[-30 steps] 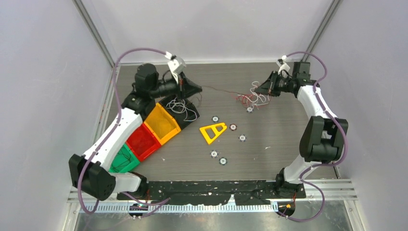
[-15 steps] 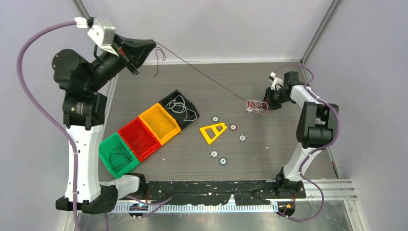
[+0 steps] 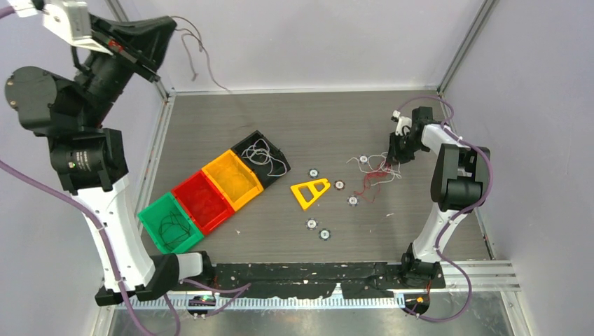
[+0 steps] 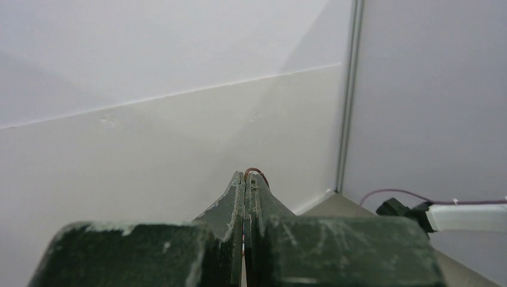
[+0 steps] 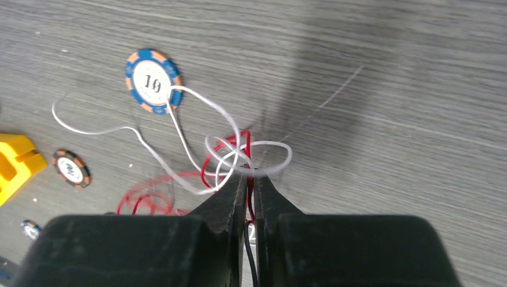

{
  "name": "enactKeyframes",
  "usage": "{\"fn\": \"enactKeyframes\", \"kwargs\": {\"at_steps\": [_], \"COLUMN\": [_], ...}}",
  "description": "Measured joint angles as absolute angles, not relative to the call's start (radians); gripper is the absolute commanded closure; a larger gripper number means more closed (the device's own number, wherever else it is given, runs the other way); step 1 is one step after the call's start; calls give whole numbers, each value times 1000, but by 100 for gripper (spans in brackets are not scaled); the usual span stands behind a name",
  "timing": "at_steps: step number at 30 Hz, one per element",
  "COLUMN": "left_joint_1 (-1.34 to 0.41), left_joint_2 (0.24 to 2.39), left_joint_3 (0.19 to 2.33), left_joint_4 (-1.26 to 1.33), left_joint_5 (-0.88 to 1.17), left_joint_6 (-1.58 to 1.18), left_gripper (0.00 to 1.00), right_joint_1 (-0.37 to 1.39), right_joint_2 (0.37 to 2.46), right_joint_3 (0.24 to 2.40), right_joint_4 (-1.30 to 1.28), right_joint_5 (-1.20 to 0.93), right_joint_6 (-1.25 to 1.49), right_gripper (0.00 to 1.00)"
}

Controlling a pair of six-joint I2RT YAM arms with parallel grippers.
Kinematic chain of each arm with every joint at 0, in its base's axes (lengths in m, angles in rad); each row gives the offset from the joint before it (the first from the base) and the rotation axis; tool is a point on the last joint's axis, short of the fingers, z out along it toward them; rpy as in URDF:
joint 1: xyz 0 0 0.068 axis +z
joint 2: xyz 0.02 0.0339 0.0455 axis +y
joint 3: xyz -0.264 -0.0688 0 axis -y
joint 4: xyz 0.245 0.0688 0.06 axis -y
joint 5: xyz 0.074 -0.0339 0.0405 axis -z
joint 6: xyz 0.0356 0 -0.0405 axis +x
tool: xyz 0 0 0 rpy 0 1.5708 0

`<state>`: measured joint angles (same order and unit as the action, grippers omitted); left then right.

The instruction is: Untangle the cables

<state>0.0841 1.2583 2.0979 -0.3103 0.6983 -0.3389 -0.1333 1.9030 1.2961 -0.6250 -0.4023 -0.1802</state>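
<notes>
One dark strand (image 4: pixel 258 172) has been drawn clear of the cables (image 3: pixel 375 175) and is clamped in the raised left hand (image 4: pixel 245 179), while the red and white remainder lies loosened on the worktop (image 3: pixel 315 126) beneath the narrowly parted right hand (image 5: pixel 250 177).

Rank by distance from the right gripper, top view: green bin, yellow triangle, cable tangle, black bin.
1. cable tangle, far right, at the gripper
2. yellow triangle, centre
3. black bin, left of centre
4. green bin, near left
</notes>
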Motion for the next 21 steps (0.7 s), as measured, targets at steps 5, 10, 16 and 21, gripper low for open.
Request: {"fn": "enactKeyframes", "kwargs": {"at_steps": [5, 10, 16, 21], "left_joint_1": [187, 242, 324, 380], "left_joint_2": [1304, 1299, 1174, 1005], "left_joint_3": [2239, 2252, 2075, 1860], "left_joint_4": [-307, -311, -384, -457], "left_joint_5": [671, 673, 616, 521], "left_joint_6": [-394, -411, -339, -237], "left_gripper": [100, 100, 100, 100], "right_joint_1": [-135, -135, -135, -135], "right_joint_2": [1908, 1908, 1908, 1907], "right_joint_3": [1298, 1303, 1318, 1320], "right_joint_4": [-625, -625, -635, -657], "right_joint_5": [-331, -312, -325, -350], "right_joint_6": [-200, -210, -212, -220], "right_gripper": [94, 94, 93, 92]}}
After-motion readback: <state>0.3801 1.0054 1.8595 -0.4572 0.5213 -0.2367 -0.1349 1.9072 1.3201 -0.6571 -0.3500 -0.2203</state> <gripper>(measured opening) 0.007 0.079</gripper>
